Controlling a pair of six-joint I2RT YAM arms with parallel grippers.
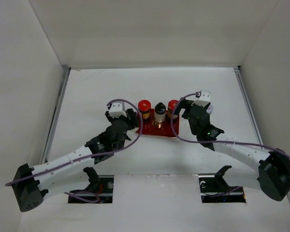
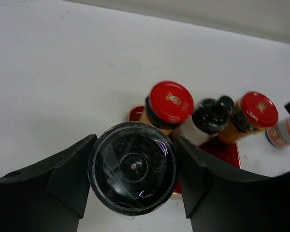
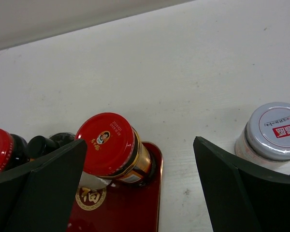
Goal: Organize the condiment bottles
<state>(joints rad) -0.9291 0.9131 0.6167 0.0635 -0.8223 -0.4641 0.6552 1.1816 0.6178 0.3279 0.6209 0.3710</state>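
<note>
On red tray (image 3: 135,210), red-capped bottles (image 2: 170,100) flanking black-capped bottle (image 2: 210,116); left gripper (image 2: 134,157) pinching black-lidded jar (image 2: 133,169); right gripper (image 3: 139,142) spread.

Three bottles stand upright in a row on the red tray (image 3: 135,208): the left red-capped bottle (image 2: 171,101), a slim black-capped bottle (image 2: 212,115) in the middle, and the right red-capped bottle (image 3: 108,143). A grey-capped bottle (image 3: 273,130) stands on the worktop (image 3: 183,72), right of the tray and apart from it. A black-lidded jar (image 2: 133,166) is at the tray's left end, clamped in the left gripper (image 2: 134,170).
</note>
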